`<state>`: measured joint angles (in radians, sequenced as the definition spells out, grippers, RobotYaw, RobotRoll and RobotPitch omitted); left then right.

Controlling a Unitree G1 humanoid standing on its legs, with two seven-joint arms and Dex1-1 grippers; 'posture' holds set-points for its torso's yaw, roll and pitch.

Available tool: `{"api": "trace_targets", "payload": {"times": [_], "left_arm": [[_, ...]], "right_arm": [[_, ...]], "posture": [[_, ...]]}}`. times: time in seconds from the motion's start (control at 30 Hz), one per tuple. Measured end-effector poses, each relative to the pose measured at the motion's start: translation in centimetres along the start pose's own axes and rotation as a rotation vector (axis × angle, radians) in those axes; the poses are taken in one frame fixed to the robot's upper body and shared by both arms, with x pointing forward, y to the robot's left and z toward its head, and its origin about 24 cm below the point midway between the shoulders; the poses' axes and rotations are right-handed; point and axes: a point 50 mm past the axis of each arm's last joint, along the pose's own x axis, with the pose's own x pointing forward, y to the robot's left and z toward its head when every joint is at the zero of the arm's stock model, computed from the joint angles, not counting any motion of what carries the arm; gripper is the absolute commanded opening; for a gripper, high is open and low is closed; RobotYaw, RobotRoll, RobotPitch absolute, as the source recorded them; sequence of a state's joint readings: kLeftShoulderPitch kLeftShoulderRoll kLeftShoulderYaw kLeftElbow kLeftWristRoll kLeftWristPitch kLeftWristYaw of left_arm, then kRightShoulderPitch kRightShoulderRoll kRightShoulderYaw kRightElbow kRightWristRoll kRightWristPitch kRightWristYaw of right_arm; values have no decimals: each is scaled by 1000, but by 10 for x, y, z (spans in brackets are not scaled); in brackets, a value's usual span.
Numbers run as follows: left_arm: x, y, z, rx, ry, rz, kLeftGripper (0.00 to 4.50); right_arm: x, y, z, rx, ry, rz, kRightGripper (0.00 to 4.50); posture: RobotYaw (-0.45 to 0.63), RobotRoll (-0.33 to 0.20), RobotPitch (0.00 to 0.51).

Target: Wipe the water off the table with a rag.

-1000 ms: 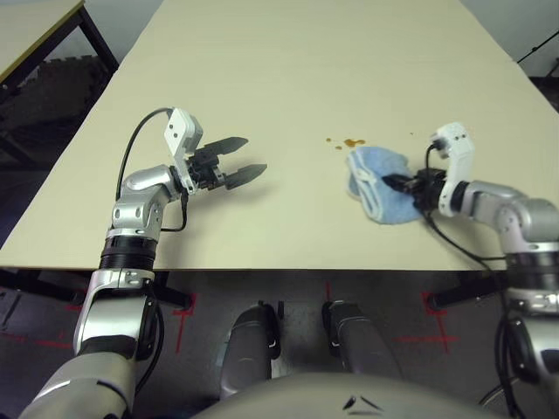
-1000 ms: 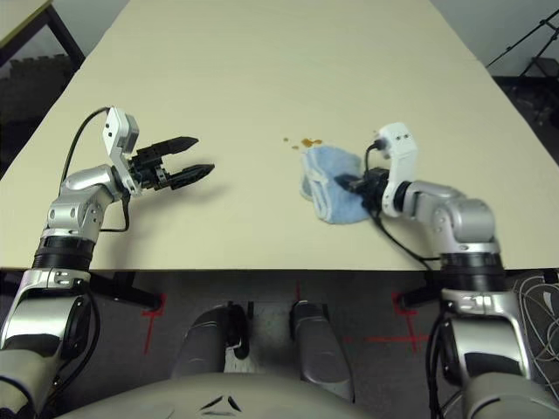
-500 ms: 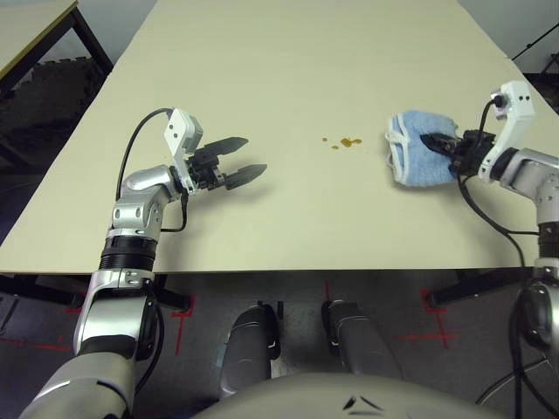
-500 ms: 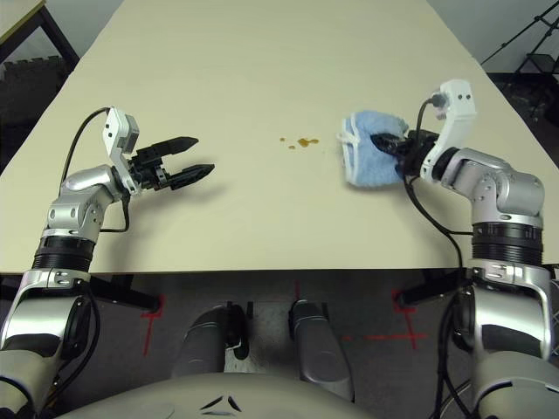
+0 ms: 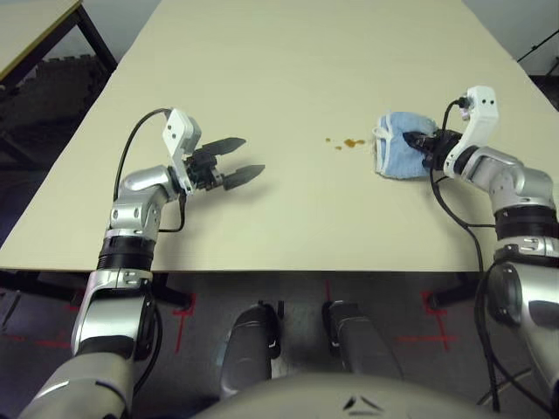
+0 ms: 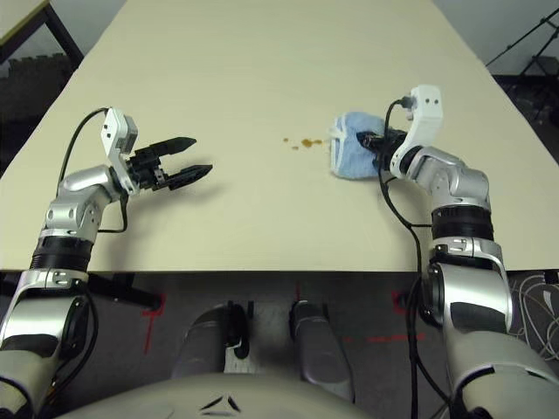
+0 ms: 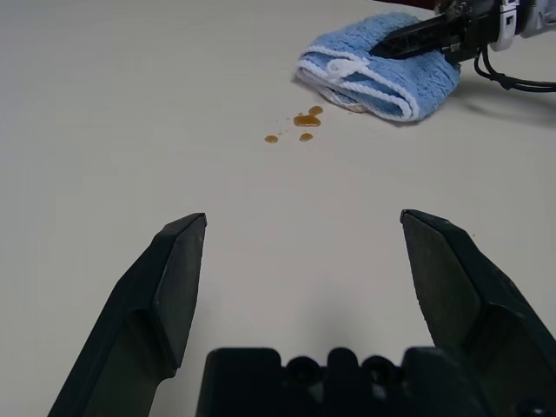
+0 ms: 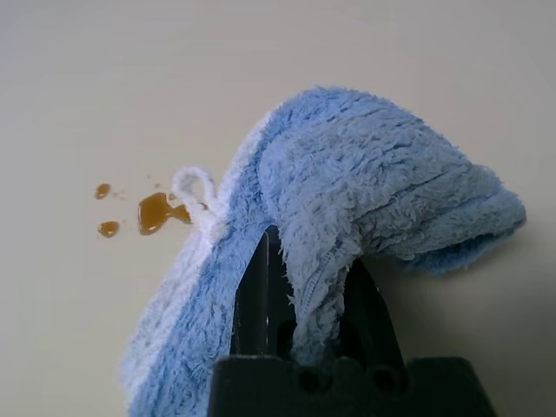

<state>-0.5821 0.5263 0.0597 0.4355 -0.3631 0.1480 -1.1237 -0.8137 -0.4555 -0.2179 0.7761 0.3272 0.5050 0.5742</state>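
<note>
Left gripper (image 5: 246, 157): hovering low over the near-left part of the table (image 5: 288, 61), fingers spread wide and holding nothing; parked well apart from the spill, apparently to leave the working area free.
Water (image 5: 348, 143): a small cluster of amber-brown droplets near mid-table, between the two grippers; not yet wiped, lying just beside the cloth's white-stitched edge.
Rag (image 5: 397, 155): folded light blue terry cloth resting on the tabletop immediately right of the droplets, white loop tag turned toward them; positioned, by appearances, for a leftward sweep.
Right gripper (image 6: 377, 141): clamped tight on a fold of the cloth from its right side, pinching a ridge of terry between both fingers so the bulk drags flat on the surface.
</note>
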Motion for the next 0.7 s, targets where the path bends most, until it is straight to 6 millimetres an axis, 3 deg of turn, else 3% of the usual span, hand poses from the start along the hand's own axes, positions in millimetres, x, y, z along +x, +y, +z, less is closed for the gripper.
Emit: {"api": "trace_targets", "payload": {"times": [0.37, 0.7], "left_arm": [[-2, 0, 1, 6, 5, -8, 4500], [-1, -2, 4, 21, 0, -14, 4500]], "right_arm": [[35, 50, -19, 0, 36, 140, 0], [53, 90, -29, 6, 62, 252, 0]], "posture": [[-138, 0, 133], [-134, 0, 133]]}}
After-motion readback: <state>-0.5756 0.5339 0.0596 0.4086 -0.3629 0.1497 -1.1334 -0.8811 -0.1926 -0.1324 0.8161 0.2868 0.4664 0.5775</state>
